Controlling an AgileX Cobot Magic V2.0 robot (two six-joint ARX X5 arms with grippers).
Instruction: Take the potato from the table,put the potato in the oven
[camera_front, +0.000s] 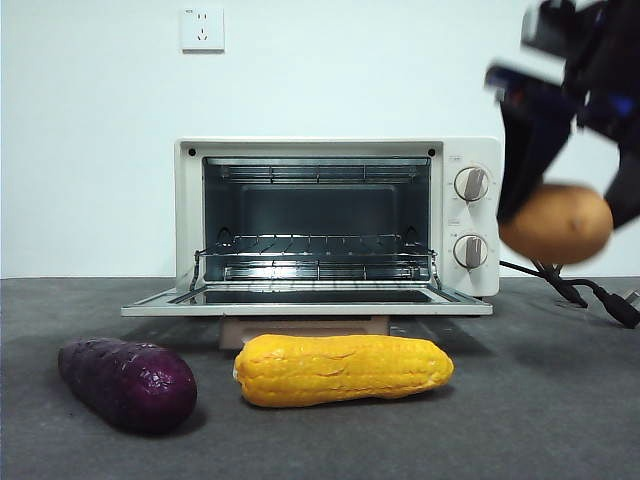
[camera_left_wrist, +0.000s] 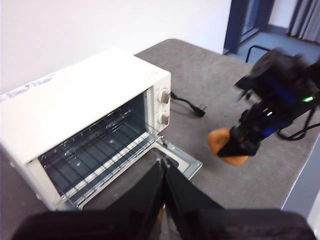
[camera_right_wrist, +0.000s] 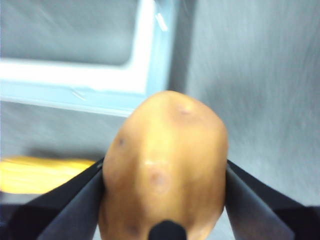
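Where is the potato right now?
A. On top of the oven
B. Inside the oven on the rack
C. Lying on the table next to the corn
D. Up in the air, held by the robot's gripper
D. The right gripper has its two black jaws pressed on either side of the potato, which hangs clear above the table, beside the open oven, not inside it.

This is looking like a lab or test room dressed as a kitchen corner. A toaster oven is sitting at centre frame on a grey table against a bare white wall. A wall socket is showing at upper left.
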